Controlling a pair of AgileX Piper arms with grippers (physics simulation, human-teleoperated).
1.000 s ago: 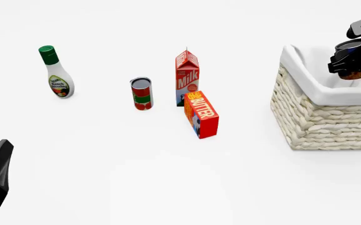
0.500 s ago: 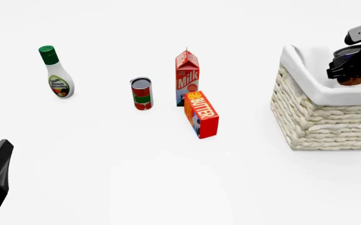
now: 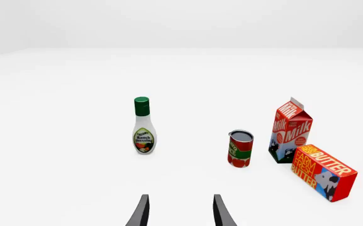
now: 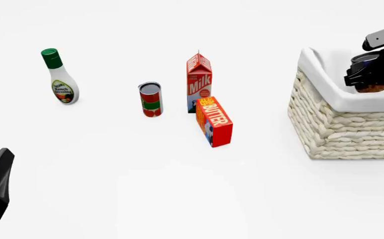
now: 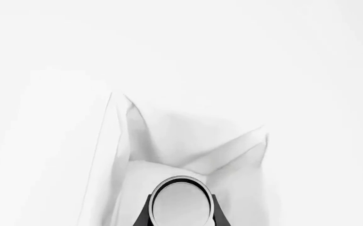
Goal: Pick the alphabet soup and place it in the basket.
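While the right end effector [image 4: 370, 82] hangs inside the basket [image 4: 331, 102], its fingers clamp the alphabet soup [image 5: 181, 201], silvery lid showing between them above the cloth lining. Release too high and the can could topple or bounce against the rim. Over on the surface, labels read Milk [image 4: 199, 82], Butter [image 4: 214, 121] and Ranch Dressing [image 4: 60, 78]. The left end effector [image 3: 180, 213] sits idle, fingers spread apart.

- The ranch dressing bottle [image 4: 60, 79] is showing white with a green cap.
- The can [image 4: 150, 99] is wearing a red-and-green label.
- The milk carton [image 4: 199, 82] is showing red and white.
- The butter box [image 4: 213, 121] is showing red with yellow lettering.
- The basket [image 4: 341, 127] is showing cream weave under white lining.
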